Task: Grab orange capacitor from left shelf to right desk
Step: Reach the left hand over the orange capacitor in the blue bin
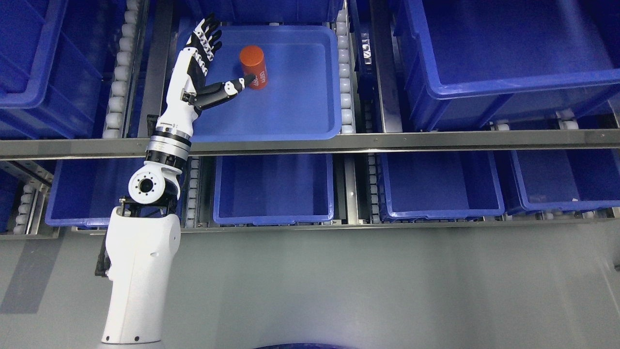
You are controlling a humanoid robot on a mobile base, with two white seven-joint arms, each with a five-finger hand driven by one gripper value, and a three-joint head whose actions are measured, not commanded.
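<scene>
An orange cylindrical capacitor point(254, 65) stands upright in a shallow blue tray point(300, 111) on the upper shelf level. My left hand point(227, 60) reaches into the tray from the lower left, spread open. Its thumb tip point(248, 81) touches or nearly touches the capacitor's lower side, while the four fingers point(208, 34) point up and away to the left of it, clear of the cylinder. Nothing is held. The white left arm point(145, 242) rises from the bottom edge.
Blue bins fill the rack: a large one at the upper right point(508, 63), one at the upper left point(34, 68), and several on the lower level point(273, 194). A metal rail point(387, 143) crosses in front of the tray. Grey floor point(387, 291) lies below.
</scene>
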